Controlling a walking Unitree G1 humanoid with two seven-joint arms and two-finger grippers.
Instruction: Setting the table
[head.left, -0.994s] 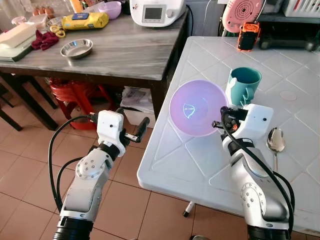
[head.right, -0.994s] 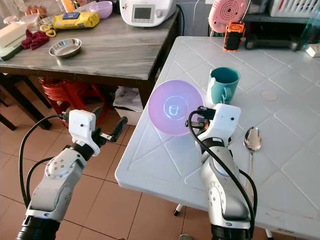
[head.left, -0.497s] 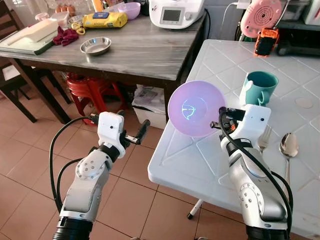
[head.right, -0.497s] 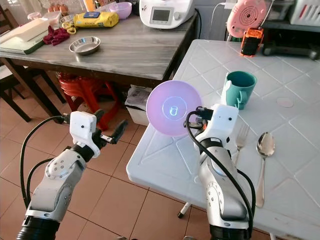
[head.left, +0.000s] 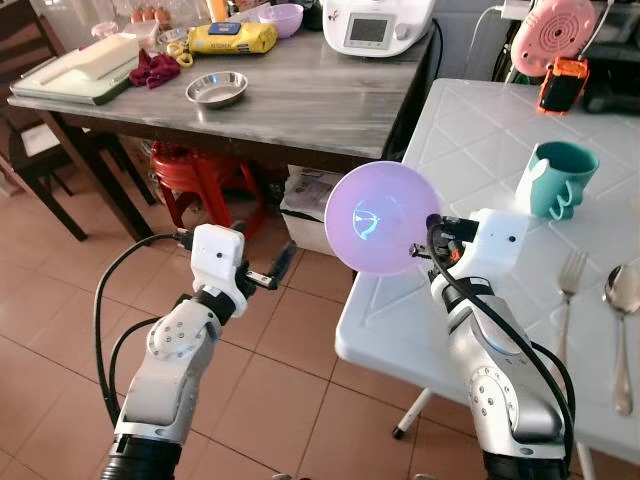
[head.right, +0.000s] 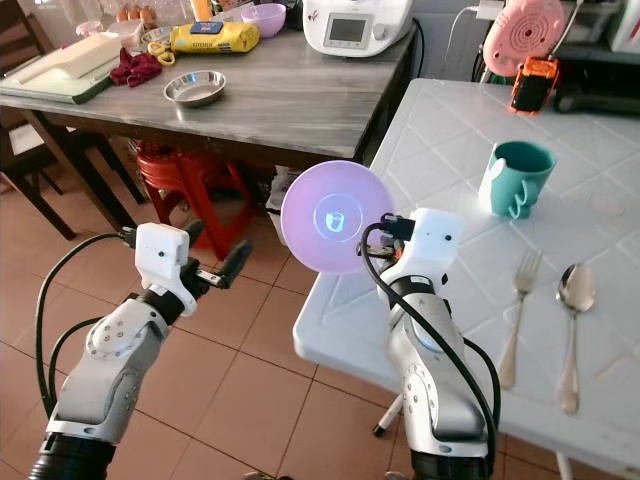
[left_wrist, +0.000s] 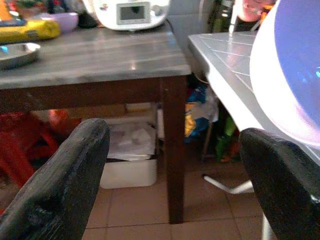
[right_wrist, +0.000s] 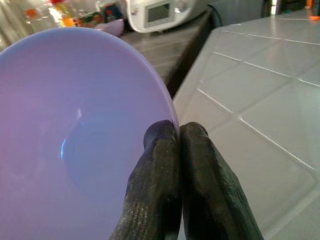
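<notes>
My right gripper (head.left: 432, 240) is shut on the rim of a pale purple bowl (head.left: 380, 218). The bowl is held up on edge, hollow side toward my head, over the left edge of the white tiled table (head.left: 480, 140). In the right wrist view both black fingers (right_wrist: 160, 150) pinch the bowl (right_wrist: 75, 125) at its rim. A teal mug (head.left: 560, 178) stands on the table, with a fork (head.left: 566, 290) and a spoon (head.left: 622, 300) lying to its right front. My left gripper (head.left: 275, 270) hangs open over the floor, holding nothing.
A grey wooden table (head.left: 300, 100) stands to the left rear with a steel dish (head.left: 217, 88), a white appliance (head.left: 378, 25) and another purple bowl (head.left: 280, 18). A red stool (head.left: 195, 175) sits beneath it. Tiled floor (head.left: 60, 330) spreads below my arms.
The whole view has shifted: the white table now lies farther right and the fork has come into view. The bowl, still gripped, now hangs at the table's left edge rather than over its top.
</notes>
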